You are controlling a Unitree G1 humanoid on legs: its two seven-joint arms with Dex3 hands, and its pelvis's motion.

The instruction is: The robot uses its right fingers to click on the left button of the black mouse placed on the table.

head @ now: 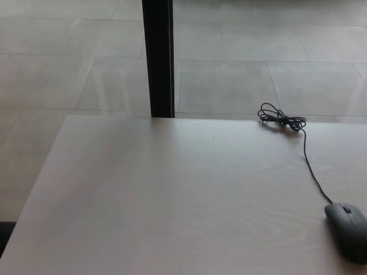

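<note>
Neither robot hand was in sight. The black mouse point(347, 231) lay near the table's point(172, 200) right edge; the right fingers should descend lightly on its left button point(335, 216).

Desk point(172, 200): pale, light wood-grain top, filling most of the head view, its far edge running across the upper middle. One mouse point(347, 229), black, lies flat on the desk at the near right, close to the right edge of the picture. Its cable point(309, 166) trails across the top to a tied bundle point(281, 120) resting at the far edge.
</note>
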